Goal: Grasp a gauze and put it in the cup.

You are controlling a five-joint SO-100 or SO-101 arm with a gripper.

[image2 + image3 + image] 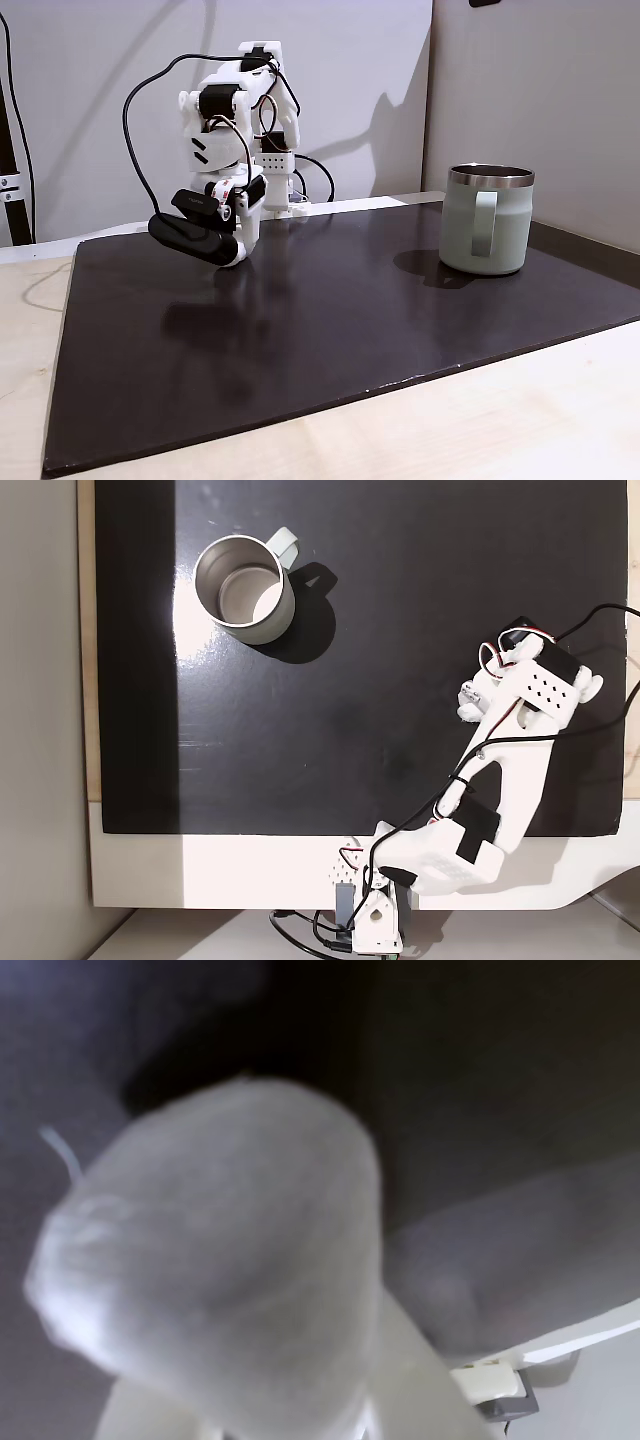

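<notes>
White, fuzzy and blurred, the gauze (215, 1260) sits pressed between the pale fingers of the pincer (290, 1400) in the wrist view, a loose thread sticking out at its upper left. No writing can be read anywhere. In a fixed view the pincer (215, 240) hangs just above the dark mat (330, 340) on the bench (500, 410); the sage-green cup (487, 220), steel-rimmed, stands upright well apart to its right.

White plastic arm (510, 770), black servos, black cables.
</notes>
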